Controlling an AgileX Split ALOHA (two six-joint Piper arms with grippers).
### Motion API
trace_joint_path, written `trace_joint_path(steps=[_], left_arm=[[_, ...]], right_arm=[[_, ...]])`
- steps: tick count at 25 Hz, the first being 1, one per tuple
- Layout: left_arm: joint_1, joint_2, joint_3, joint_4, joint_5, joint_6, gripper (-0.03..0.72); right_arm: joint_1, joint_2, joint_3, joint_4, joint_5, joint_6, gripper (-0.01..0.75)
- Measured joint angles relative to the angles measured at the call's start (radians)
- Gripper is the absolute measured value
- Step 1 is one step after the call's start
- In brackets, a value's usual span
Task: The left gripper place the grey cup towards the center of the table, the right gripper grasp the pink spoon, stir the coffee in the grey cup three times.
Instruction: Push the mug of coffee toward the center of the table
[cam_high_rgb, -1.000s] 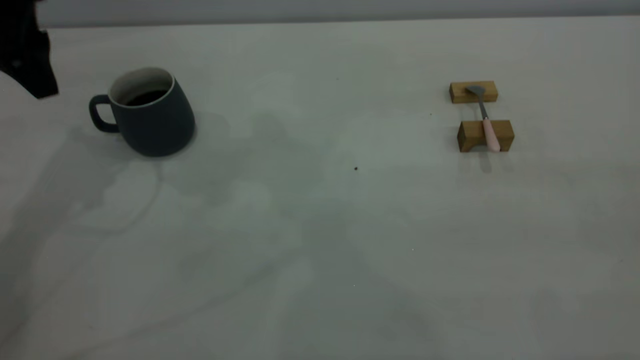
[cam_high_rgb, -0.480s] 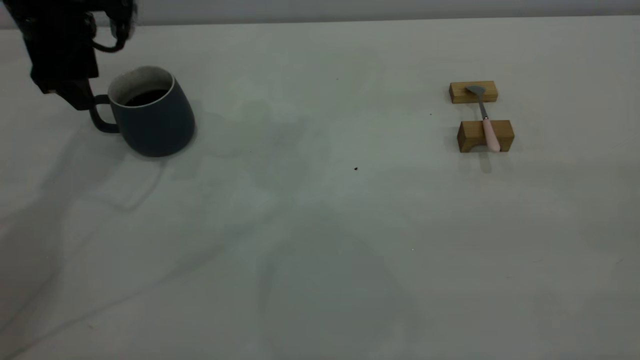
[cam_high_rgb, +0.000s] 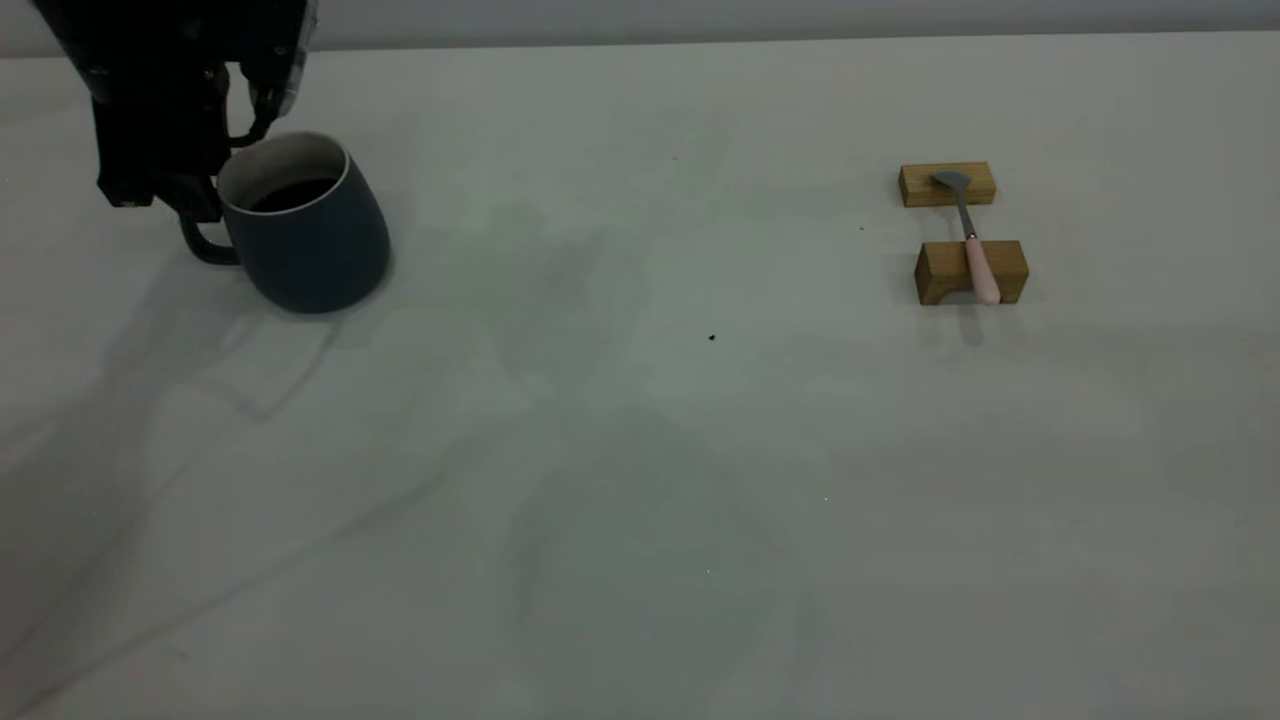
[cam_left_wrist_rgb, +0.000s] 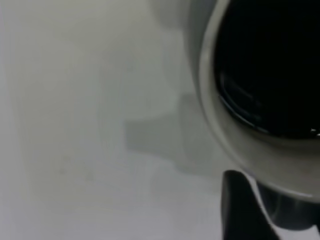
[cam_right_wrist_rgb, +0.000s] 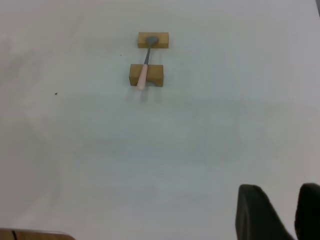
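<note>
Slate-grey cup (cam_high_rgb: 305, 225) upright at far left of table (cam_high_rgb: 640, 480), coffee (cam_high_rgb: 290, 194) inside, loop handle pointing left toward left gripper (cam_high_rgb: 185, 195). Gripper directly at handle, partly covering it; jaws parted, but how far cannot be told (one finger tip alone visible in left wrist view). Left arm nearer cup by far. Pink spoon (cam_high_rgb: 970, 240) well apart at right, bridging two wooden blocks (cam_high_rgb: 970, 271), long axis front-to-back. Right gripper (cam_right_wrist_rgb: 277, 215) off from spoon, fingers narrowly parted, holding nothing.
</note>
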Motion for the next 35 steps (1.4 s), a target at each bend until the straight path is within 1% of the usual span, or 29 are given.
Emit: trace_joint_path(steps=[4,6,11,23,26,28,30,32,35], left_arm=[[-0.007,0.001,0.000,-0.002,0.000,0.000,0.255],[-0.017,0.001,0.000,-0.006,0.001,-0.001,0.230],[-0.062,0.002,-0.004,-0.013,0.001,-0.010,0.229],[-0.248,0.002,-0.005,-0.018,-0.007,-0.149,0.240],[-0.282,0.002,-0.005,-0.020,-0.023,-0.170,0.246],[-0.291,0.002,-0.005,-0.026,-0.035,-0.196,0.267],[-0.292,0.002,-0.005,-0.029,-0.037,-0.220,0.316],[-0.292,0.002,-0.006,-0.029,-0.026,-0.239,0.403],[-0.292,0.002,-0.032,-0.029,0.024,-0.263,0.565]], right_arm=[[0.000,0.000,0.000,0.000,0.000,0.000,0.237],[0.000,0.000,0.000,0.001,0.000,0.000,0.237],[0.000,0.000,0.000,0.001,0.000,0.000,0.237],[0.000,0.000,0.000,0.001,0.000,0.000,0.237],[0.000,0.000,0.000,0.001,0.000,0.000,0.237],[0.000,0.000,0.000,0.001,0.000,0.000,0.237],[0.000,0.000,0.000,0.001,0.000,0.000,0.237],[0.000,0.000,0.000,0.001,0.000,0.000,0.237],[0.000,0.000,0.000,0.001,0.000,0.000,0.237]])
